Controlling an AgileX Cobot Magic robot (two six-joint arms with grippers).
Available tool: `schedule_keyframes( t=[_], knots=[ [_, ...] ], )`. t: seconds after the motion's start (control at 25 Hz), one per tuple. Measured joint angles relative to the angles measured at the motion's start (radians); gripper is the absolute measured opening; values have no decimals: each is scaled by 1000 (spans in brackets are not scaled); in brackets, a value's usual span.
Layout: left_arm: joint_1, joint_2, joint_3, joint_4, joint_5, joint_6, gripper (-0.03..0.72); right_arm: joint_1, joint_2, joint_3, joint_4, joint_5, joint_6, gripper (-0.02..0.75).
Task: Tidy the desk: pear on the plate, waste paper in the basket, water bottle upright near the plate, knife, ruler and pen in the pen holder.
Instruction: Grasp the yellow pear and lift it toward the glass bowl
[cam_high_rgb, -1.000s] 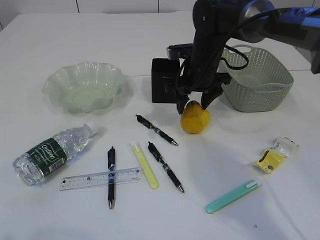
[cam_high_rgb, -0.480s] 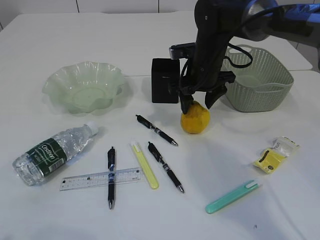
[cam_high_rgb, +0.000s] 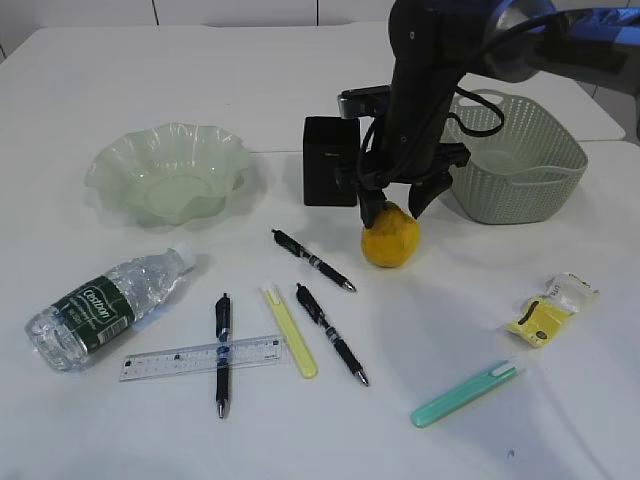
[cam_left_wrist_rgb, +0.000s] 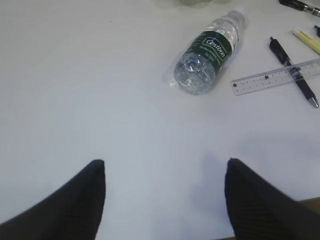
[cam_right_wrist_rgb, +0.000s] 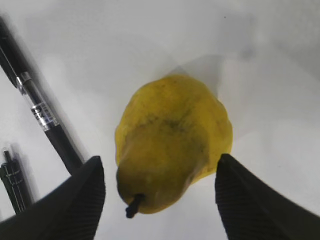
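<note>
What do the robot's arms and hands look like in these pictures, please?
The right arm is glossy black with a silvery-grey joint and a blue segment near the top; black cables loop beside its wrist. Its hand ends in two dark, tapered fingers. The left hand shows matching matte black fingers with fine ribbing.

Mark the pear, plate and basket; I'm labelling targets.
pear (cam_high_rgb: 390, 240), exterior view, its front.
plate (cam_high_rgb: 120, 160), exterior view, its wavy rim.
basket (cam_high_rgb: 520, 195), exterior view, its front wall.

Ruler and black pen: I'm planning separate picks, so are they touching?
Touching: in the left wrist view the black pen lies across the ruler, resting on it.
</note>
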Motion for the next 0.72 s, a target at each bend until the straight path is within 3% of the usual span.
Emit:
schedule_keyframes(
  t=[0.72],
  knots=[
    [0, 0, 0, 0, 0, 0, 526, 0, 27, 0, 10, -2, 2, 519]
  ],
)
